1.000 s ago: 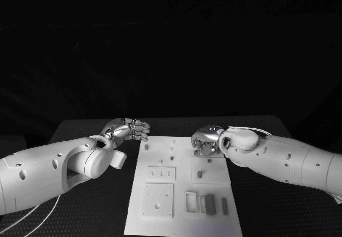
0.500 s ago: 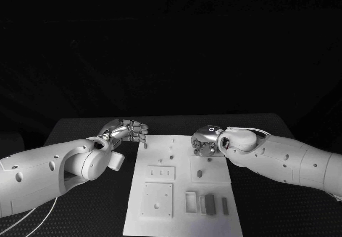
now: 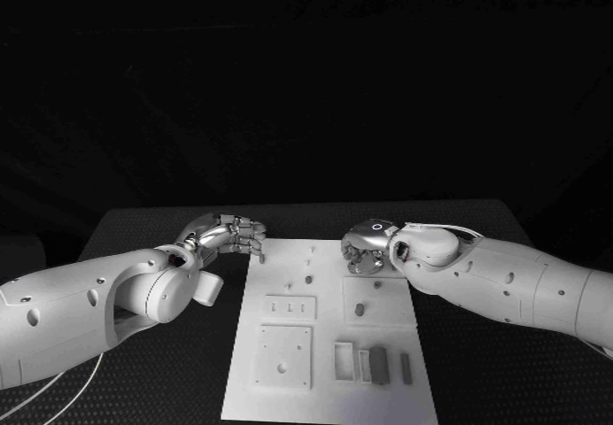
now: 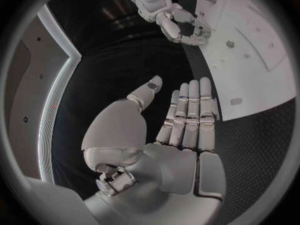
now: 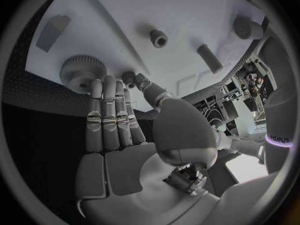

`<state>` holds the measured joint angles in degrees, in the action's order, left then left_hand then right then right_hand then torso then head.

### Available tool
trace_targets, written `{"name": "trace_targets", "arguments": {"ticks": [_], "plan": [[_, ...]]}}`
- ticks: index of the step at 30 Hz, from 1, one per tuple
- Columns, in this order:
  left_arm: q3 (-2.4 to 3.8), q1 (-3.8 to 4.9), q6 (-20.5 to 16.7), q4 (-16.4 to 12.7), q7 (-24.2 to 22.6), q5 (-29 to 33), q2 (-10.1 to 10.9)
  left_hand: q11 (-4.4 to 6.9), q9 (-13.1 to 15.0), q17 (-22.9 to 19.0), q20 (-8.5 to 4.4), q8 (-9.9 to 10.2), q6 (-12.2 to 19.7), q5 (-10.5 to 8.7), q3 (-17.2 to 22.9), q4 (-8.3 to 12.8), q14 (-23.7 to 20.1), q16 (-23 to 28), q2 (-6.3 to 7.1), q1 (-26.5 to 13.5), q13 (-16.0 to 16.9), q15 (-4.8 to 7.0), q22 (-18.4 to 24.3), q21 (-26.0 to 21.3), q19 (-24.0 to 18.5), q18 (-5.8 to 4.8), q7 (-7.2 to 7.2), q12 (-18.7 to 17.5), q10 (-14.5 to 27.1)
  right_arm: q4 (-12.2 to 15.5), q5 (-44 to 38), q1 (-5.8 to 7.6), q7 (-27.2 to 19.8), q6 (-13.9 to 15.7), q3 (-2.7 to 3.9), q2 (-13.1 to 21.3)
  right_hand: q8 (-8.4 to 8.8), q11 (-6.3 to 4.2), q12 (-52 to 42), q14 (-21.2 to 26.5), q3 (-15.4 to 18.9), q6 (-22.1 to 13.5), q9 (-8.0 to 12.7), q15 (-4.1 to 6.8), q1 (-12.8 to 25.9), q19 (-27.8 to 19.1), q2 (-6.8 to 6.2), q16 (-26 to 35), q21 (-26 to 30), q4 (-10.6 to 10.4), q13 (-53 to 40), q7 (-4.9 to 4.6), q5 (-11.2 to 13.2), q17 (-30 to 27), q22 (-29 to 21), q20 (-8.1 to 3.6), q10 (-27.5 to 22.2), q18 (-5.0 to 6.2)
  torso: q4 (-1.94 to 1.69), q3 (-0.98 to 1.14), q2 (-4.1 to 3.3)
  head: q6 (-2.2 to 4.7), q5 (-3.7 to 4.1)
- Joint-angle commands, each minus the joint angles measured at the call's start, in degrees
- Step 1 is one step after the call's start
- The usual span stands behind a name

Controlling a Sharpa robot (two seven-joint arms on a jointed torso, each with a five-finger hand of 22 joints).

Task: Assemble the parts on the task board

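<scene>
The white task board (image 3: 326, 350) lies lengthwise in front of me. My left hand (image 3: 231, 235) hovers at its far left corner; in the left wrist view the fingers (image 4: 189, 112) are straight and together, the thumb apart, holding nothing. My right hand (image 3: 368, 251) hangs over the board's far right part, fingers pointing down. In the right wrist view its fingertips (image 5: 99, 87) lie at the edge of a toothed gear (image 5: 76, 73) on the board, with the thumb beside a small knob (image 5: 129, 77). Whether it grips anything is unclear.
Grey bars (image 3: 378, 364) lie in the board's near right corner, and short pegs (image 3: 308, 281) stand near its middle. Further pegs (image 5: 159, 37) stand beyond the gear. Black table (image 3: 153, 390) borders the board on both sides.
The picture has shifted slightly. Both hands stay in about the same places at the board's far end.
</scene>
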<state>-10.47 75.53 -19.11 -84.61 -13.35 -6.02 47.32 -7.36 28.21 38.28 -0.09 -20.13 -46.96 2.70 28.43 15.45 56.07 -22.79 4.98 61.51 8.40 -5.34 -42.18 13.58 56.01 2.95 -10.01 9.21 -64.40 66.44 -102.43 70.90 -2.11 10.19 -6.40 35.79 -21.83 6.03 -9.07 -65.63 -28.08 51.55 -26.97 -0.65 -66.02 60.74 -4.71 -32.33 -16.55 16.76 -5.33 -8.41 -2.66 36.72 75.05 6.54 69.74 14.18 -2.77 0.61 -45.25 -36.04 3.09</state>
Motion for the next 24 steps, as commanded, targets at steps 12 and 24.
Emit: {"name": "trace_targets", "arguments": {"ticks": [12,24], "plan": [[0.05,0.05,1.03,-0.16,-0.25,0.18,-0.11,-0.17,-0.11,0.15,-0.08,0.33,0.14,0.20,-0.36,-0.09,-0.03,0.39,0.12,-0.54,0.05,-0.23,-0.08,-0.26,-0.32,0.40,-0.31,-0.32,-0.34,0.13,-6.02,-0.92,1.62,-3.54,-0.54,-0.08,-0.64,-2.23,-0.72,-3.88,-8.96,5.50,-0.53,2.05,-3.70,3.72,-0.11,-3.38,-5.34,0.02,-1.93,1.71,-0.23,4.41,1.46,-1.99,5.57,0.82,-0.05,0.24,-0.66,0.17,0.08],[0.05,0.05,1.15,-0.26,-0.17,0.18,-0.10,-0.27,-0.16,0.27,-0.03,0.51,0.33,0.20,-0.38,-0.02,-0.09,0.60,0.21,-0.55,0.03,-0.28,-0.09,-0.38,-0.38,0.40,-0.45,-0.59,-0.19,0.41,-6.85,-1.47,3.39,-1.02,-0.63,-0.31,-0.53,-2.55,-0.52,-4.25,-9.48,6.38,-0.75,2.42,-3.64,3.84,-0.09,-4.02,-7.12,0.03,-2.55,1.98,-0.23,5.59,1.44,-2.32,6.43,0.82,-0.11,0.26,-0.97,0.57,0.14]]}}
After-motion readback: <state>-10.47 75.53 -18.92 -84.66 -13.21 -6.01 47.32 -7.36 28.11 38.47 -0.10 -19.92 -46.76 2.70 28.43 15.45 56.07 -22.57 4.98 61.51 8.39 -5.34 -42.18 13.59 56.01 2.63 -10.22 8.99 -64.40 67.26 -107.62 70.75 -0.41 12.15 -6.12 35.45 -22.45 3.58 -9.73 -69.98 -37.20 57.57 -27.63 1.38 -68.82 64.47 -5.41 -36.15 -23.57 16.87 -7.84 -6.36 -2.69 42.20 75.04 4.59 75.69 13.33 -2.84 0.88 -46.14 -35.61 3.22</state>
